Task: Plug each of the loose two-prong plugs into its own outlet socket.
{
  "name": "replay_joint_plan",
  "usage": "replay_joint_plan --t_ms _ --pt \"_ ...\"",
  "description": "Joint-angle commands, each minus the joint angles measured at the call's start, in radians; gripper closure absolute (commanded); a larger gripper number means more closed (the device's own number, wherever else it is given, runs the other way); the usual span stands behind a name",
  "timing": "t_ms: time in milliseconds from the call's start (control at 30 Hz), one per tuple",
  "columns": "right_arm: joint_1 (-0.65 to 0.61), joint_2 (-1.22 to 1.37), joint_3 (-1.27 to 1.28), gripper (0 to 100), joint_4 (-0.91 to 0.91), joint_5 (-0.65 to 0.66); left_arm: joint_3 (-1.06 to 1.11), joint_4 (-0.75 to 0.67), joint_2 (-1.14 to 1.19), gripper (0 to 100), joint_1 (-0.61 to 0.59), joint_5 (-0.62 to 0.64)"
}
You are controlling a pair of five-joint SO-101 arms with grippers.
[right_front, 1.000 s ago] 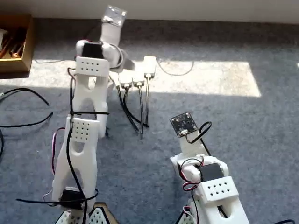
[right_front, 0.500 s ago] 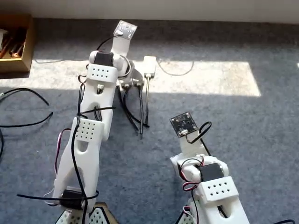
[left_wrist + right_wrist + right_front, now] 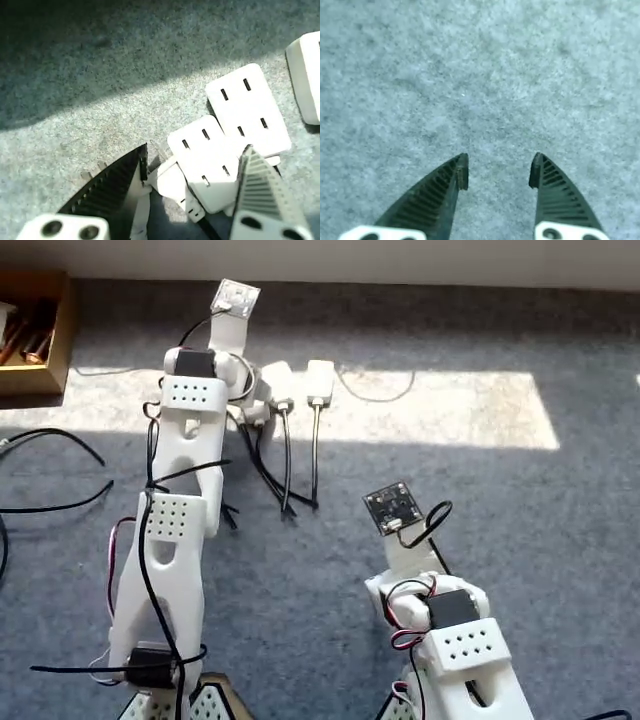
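Observation:
Two white socket blocks lie side by side on the grey carpet. The nearer socket block (image 3: pixel 205 160) sits between the fingers of my left gripper (image 3: pixel 195 152), which is open; one finger (image 3: pixel 260 190) overlaps its edge. The second socket block (image 3: pixel 247 107) lies just beyond it, and a third white block (image 3: pixel 306 75) lies farther off. A small white plug piece (image 3: pixel 172 185) rests against the nearer block. In the high view the left arm (image 3: pixel 195 390) stands over the white blocks (image 3: pixel 277 385) (image 3: pixel 320 383), whose black cords (image 3: pixel 285 475) trail toward me. My right gripper (image 3: pixel 498 172) hangs open over bare carpet.
A wooden box (image 3: pixel 35 335) stands at the far left corner. Loose black cables (image 3: pixel 60 470) lie on the carpet left of the left arm. The right arm (image 3: pixel 440 620) is near the front right. A sunlit band (image 3: pixel 450 410) crosses the carpet.
The left arm swung right and then back left. The white blocks were shifted: one now lies farther back beside the rightmost block, and the black cords moved left.

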Motion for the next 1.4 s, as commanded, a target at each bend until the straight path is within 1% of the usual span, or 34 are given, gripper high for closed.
replay_joint_plan --t_ms 0,100,233,333,400,467,500,700,967,1067,1367 --pt "-0.008 0.004 -0.010 79.3 0.002 -0.006 -0.025 0.072 -0.018 73 -0.013 -0.002" --pt "-0.010 0.004 -0.010 79.3 0.002 -0.006 -0.036 0.146 -0.016 73 0.008 0.000" --pt "-0.010 0.004 -0.010 79.3 0.002 -0.006 -0.036 0.250 -0.015 73 0.076 -0.006" --pt "-0.010 0.004 -0.010 79.3 0.002 -0.006 -0.036 0.265 -0.015 73 0.125 -0.009" --pt "-0.010 0.004 -0.010 79.3 0.002 -0.006 -0.042 0.264 -0.018 76 0.150 -0.011" --pt "-0.010 0.004 -0.010 79.3 0.002 -0.006 -0.042 0.264 -0.021 79 0.171 -0.052" --pt "-0.010 0.004 -0.010 79.3 0.002 -0.006 -0.044 0.264 -0.022 79 0.177 -0.069" --pt "-0.010 0.004 -0.012 79.3 0.002 -0.006 -0.039 0.166 -0.016 71 0.159 -0.069" --pt "-0.010 0.004 -0.012 79.3 0.002 -0.006 -0.036 0.031 -0.015 71 0.067 0.040" --pt "-0.010 0.004 -0.012 79.3 0.002 -0.006 -0.024 0.021 -0.004 71 0.059 0.048" --pt "-0.010 0.004 -0.010 79.3 0.002 -0.006 -0.021 0.017 0.079 72 0.093 0.048"
